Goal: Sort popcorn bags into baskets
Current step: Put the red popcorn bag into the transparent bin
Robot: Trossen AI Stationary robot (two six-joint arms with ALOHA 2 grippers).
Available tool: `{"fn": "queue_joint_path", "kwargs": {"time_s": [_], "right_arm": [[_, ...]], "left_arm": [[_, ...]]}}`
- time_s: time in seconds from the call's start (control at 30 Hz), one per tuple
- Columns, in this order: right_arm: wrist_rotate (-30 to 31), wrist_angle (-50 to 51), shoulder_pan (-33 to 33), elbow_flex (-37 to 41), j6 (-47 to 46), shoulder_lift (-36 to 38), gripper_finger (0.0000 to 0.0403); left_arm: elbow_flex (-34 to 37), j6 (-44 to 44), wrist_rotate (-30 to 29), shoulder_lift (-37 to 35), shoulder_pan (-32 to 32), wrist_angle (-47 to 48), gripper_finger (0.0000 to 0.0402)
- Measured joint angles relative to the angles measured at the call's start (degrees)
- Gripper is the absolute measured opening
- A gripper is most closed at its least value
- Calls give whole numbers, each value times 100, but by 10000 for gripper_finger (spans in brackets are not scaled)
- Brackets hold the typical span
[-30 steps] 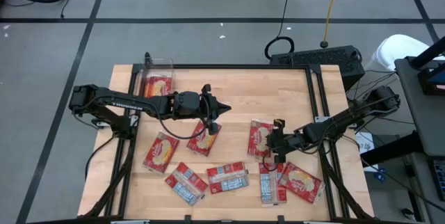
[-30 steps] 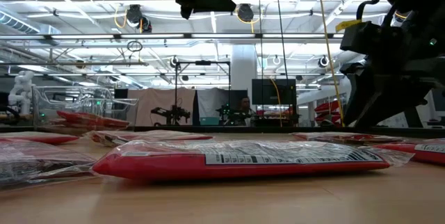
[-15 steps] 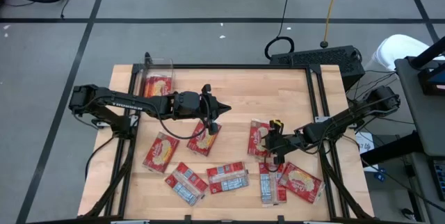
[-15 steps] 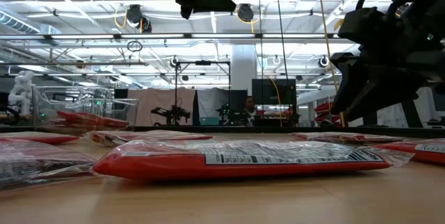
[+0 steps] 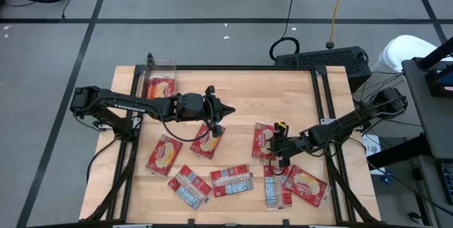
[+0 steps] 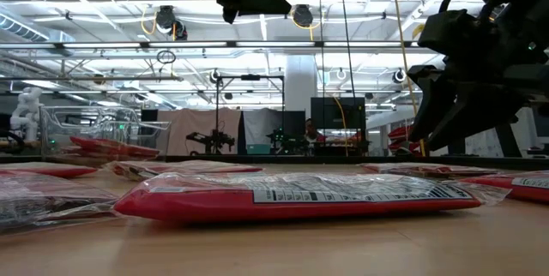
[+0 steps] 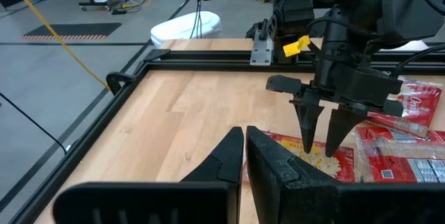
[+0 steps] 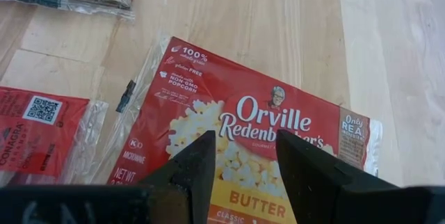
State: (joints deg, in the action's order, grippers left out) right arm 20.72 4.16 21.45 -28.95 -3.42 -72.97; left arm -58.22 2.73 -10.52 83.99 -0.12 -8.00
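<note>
Because the right gripper (image 5: 282,143) hangs with its fingers parted directly over a face-up butter popcorn bag (image 8: 250,137), the step in hand looks like a pick, and doing it well probably means coming straight down so the two fingers straddle the packet's narrow width, or pinching its crimped plastic edge rather than pressing on the flat middle. The film looks slippery, so a firm closure before lifting seems wise, and a neighbouring packet lies close by, which a wide approach could snag.

That bag (image 5: 265,141) lies on the surface right of centre, under the gripper and not yet touched, as far as the wrist view shows. The other popcorn bags (image 5: 230,180) are spread over the middle and near half of the surface. The basket (image 5: 160,81) stands at the far left corner, well apart from this pick, with a red packet already inside. The left gripper (image 5: 219,119), its fingers pressed together and holding nothing, hovers over the surface's middle above another packet (image 5: 207,141).
</note>
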Motion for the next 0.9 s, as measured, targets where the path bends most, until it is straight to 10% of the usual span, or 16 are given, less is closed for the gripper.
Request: {"fn": "queue_joint_path", "kwargs": {"time_s": [0.9], "right_arm": [[-3, -1, 2, 0, 672, 0, 146]], "left_arm": [[0, 1, 1, 0, 2, -1, 26]]}}
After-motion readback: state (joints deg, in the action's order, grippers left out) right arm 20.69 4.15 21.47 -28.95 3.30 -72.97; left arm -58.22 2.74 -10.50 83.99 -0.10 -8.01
